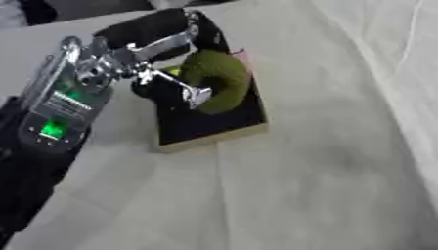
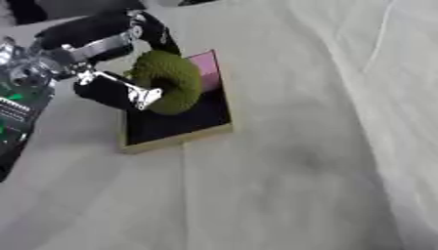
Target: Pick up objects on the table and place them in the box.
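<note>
A green fuzzy ring-shaped object (image 1: 218,78) hangs over the shallow box (image 1: 214,132), which has a dark inside, a tan rim and something pink (image 2: 205,66) at its far side. My left hand (image 1: 163,53) reaches in from the left above the box. Its black and silver fingers (image 2: 141,95) curl round the ring from both sides. Whether the ring touches the box floor cannot be told. My right hand shows in neither view.
A pale cloth (image 1: 325,171) covers the table, with folds running along the right side. My left forearm (image 1: 55,112), with green lights on it, lies along the left edge. Dark shapes sit at the far top left.
</note>
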You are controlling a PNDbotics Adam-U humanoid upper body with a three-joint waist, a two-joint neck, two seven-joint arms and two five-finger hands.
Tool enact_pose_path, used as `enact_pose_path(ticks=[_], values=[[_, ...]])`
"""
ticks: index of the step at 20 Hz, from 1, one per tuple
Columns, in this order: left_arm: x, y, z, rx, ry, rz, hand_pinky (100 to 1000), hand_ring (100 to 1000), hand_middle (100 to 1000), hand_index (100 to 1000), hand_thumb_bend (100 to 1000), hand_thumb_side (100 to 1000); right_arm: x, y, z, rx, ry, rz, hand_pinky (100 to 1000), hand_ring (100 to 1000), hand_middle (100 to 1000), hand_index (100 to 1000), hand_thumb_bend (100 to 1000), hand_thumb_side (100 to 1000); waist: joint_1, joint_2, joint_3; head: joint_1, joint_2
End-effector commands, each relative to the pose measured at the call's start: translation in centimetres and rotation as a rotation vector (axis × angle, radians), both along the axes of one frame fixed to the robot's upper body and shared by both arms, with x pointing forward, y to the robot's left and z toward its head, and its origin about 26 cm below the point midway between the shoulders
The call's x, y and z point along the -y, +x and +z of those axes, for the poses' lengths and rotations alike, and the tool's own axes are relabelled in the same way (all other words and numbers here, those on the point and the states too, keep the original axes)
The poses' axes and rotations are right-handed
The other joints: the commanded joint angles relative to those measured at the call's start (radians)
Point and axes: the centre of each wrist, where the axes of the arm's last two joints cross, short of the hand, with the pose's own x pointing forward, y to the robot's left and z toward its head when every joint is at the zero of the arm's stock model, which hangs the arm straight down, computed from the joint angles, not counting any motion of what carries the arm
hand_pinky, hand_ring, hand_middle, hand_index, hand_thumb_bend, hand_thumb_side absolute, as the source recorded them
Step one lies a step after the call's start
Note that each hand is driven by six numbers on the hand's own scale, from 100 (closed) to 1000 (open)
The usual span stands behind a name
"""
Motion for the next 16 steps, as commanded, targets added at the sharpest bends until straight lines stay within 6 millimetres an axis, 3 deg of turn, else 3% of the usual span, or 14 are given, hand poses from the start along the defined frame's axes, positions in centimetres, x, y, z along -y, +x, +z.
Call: enact_pose_path(ticks=[1, 6, 9, 12, 13, 14, 16], values=[[0.1, 0.9, -0.6, 0.052, 0.015, 0.045, 764, 601, 522, 685, 100, 100, 0.0, -0.1, 0.5, 0.015, -0.017, -0.005, 919, 999, 533, 832, 100, 663, -0.025, -0.028, -0.003, 0.007, -0.009], [0.7, 2.3, -3.3, 0.042, 0.05, 0.065, 778, 615, 538, 706, 101, 100, -0.2, -0.1, 0.4, 0.012, -0.016, 0.0, 919, 1000, 532, 832, 100, 663, -0.027, -0.022, -0.01, 0.01, -0.013], [1.1, 2.7, -4.4, 0.027, 0.064, 0.057, 791, 631, 561, 734, 151, 103, -0.2, -0.1, 0.4, 0.011, -0.016, 0.001, 919, 1000, 532, 832, 100, 663, -0.028, -0.02, -0.012, 0.012, -0.014], [1.4, 2.7, -4.9, 0.024, 0.078, 0.042, 861, 747, 708, 878, 285, 229, -0.3, -0.1, 0.3, 0.008, -0.016, 0.002, 919, 1000, 531, 832, 100, 664, -0.028, -0.02, -0.012, 0.01, -0.016], [1.4, 2.7, -5.0, 0.026, 0.083, 0.038, 876, 765, 731, 895, 311, 251, -0.3, -0.1, 0.3, 0.007, -0.016, 0.002, 919, 1000, 531, 832, 100, 664, -0.028, -0.02, -0.011, 0.009, -0.017], [1.4, 2.6, -5.0, 0.029, 0.088, 0.037, 901, 798, 775, 928, 398, 314, -0.3, -0.1, 0.3, 0.006, -0.016, 0.001, 919, 1000, 531, 832, 100, 664, -0.029, -0.021, -0.011, 0.009, -0.017], [1.3, 2.6, -5.0, 0.038, 0.096, 0.044, 920, 818, 801, 949, 481, 340, -0.2, -0.1, 0.3, 0.005, -0.015, 0.0, 919, 1000, 531, 832, 100, 664, -0.029, -0.022, -0.01, 0.008, -0.018]])
